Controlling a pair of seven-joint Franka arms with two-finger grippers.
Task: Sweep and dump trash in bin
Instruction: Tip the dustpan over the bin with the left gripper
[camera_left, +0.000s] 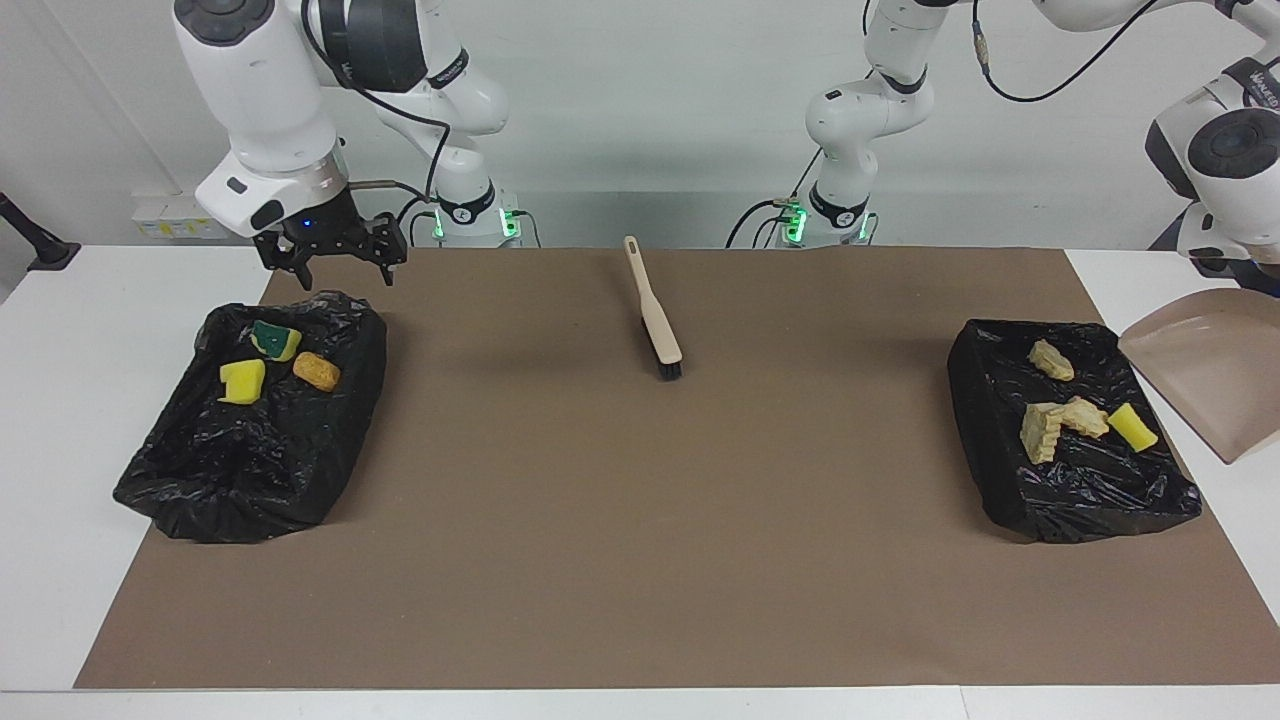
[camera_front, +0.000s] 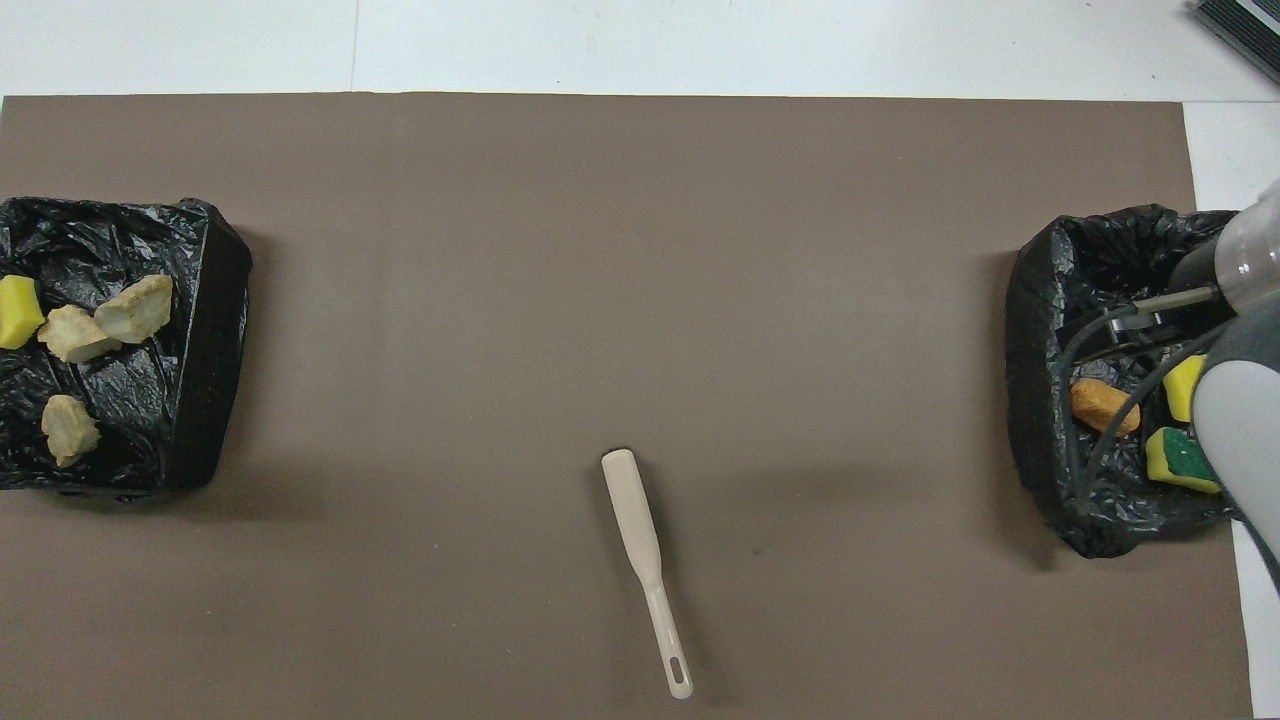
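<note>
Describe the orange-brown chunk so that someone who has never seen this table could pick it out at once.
Find the black-lined bin at the right arm's end of the brown mat. Three pieces lie in it, all at the end nearer the robots. The orange-brown chunk is the one closest to the brush; the other two are bright yellow and yellow with a green top.

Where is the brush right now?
The brush lies on the brown mat, about midway between the two black bins, close to the robots' edge. Nothing is touching it.

black bins (camera_left: 250, 470), beige brush (camera_left: 655, 318), yellow sponge (camera_left: 242, 381).
</note>
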